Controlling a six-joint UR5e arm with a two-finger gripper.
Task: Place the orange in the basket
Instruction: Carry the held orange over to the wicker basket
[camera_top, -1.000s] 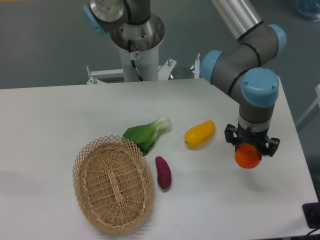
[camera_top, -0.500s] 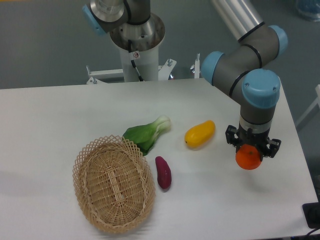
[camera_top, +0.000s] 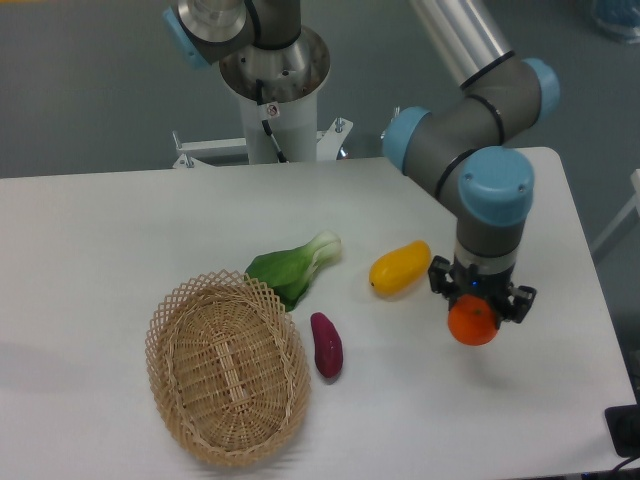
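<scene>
Orange clenched in claw, lifted off worktop, right of the yellow fruit. Pick done; carry to basket and release left.

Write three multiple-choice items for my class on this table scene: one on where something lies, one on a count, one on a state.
1. What lies just right of the basket?
A. the purple fruit
B. the orange
C. the yellow fruit

2. How many loose items lie on the table, not counting the basket or the held fruit?
A. one
B. three
C. five

3. What state is the orange in?
A. lying in the basket
B. resting on the table
C. held in the gripper

Key: 1 A, the purple fruit lies beside the rim. 2 B, bok choy, yellow fruit and purple fruit. 3 C, the gripper grips the orange right of the other items.
</scene>
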